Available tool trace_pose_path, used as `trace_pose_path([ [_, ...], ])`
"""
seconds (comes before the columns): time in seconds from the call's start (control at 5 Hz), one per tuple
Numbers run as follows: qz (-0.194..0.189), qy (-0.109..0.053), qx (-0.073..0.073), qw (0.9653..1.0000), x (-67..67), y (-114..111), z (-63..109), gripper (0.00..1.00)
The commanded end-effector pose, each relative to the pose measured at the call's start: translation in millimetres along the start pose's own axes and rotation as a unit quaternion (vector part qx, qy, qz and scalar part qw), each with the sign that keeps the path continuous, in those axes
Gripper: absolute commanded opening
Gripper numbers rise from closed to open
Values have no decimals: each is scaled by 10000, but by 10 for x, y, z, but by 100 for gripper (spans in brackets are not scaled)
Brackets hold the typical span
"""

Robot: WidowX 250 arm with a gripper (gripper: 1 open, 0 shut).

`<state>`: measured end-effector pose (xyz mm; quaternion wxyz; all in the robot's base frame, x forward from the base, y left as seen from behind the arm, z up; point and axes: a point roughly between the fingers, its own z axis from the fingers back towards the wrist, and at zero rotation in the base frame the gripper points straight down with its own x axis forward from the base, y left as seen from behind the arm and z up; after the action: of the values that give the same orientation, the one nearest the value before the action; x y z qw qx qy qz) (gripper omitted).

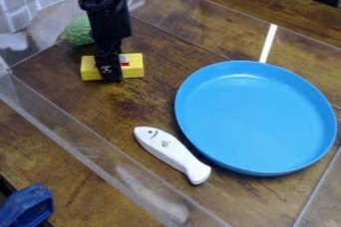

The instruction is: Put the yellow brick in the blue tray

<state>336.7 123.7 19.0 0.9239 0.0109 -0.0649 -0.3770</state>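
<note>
1. The yellow brick (110,68) lies upper left on the wooden table (80,121), well apart from the blue tray (256,117) at right.
2. The gripper (112,70) stands vertically over the brick; its jaws straddle it, but firm contact cannot be confirmed.
3. The brick looks rigid, light and smooth-faced; its long side faces offer the best hold.

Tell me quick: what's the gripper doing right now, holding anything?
Gripper: down on the yellow brick, fingers at its sides; whether they are clamped on it cannot be told. Brick sits on the table, outside the blue tray.
</note>
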Motion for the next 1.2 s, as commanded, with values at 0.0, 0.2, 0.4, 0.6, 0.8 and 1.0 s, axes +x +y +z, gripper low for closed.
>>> trace_pose_path([
  [0.0,213,52,-129,9997,-159,20,-34,0],
  [0.2,251,47,-184,9995,-176,16,-30,0],
  [0.4,285,26,-224,9993,-180,1,-27,0],
  [0.6,318,7,-264,9991,-183,-17,-24,0],
  [0.8,344,-14,-308,9989,-181,-34,-22,0],
  [1.0,365,-39,-350,9987,-177,-53,-20,0],
])
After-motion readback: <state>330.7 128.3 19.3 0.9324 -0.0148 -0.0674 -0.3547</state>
